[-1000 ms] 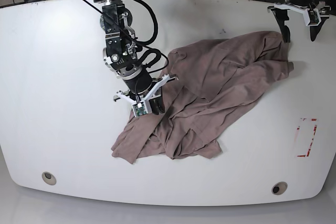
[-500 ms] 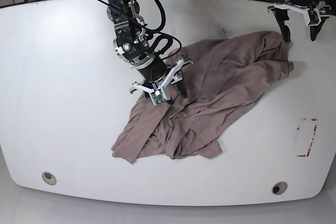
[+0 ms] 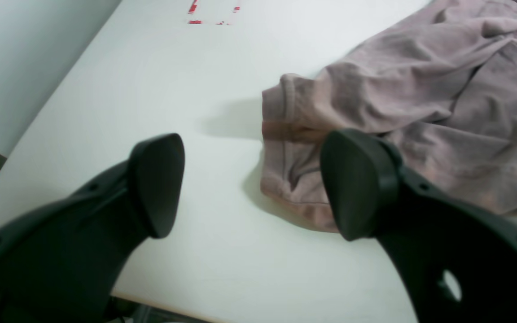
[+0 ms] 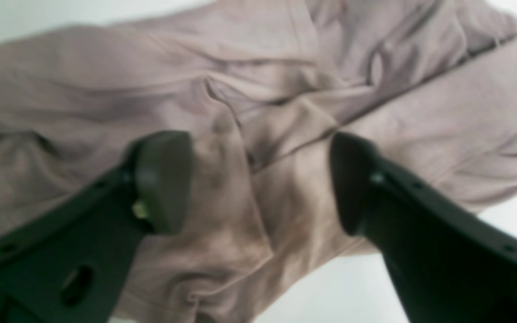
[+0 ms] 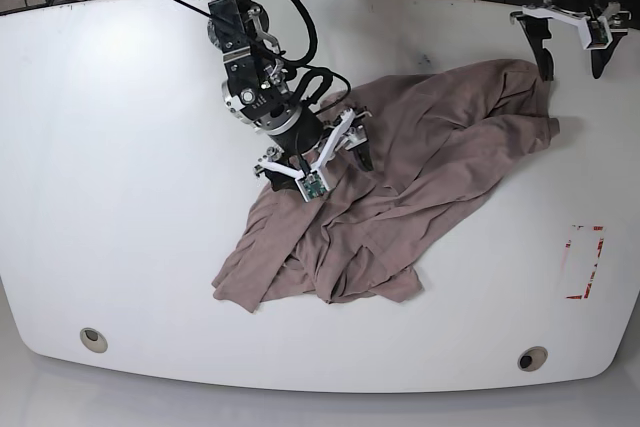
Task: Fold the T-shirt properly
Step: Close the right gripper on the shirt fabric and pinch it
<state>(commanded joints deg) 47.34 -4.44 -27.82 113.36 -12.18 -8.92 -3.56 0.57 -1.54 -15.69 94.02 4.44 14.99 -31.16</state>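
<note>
The T-shirt (image 5: 400,177) is lying crumpled diagonally beneath the spread right end effector (image 5: 315,162), reaching toward the spread left end effector (image 5: 570,47), its outline lost among folds.

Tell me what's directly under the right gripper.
The crumpled dusty mauve cloth T-shirt lies beneath the open right gripper, filling the view. Its folds cover the white table below them.

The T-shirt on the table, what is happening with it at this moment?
A two-armed robot is working on the mauve T-shirt, which lies crumpled and unfolded on the white table. The right pincer hangs open over the shirt's middle, gripping nothing. The left pincer is open too, near the shirt's far corner.
</note>
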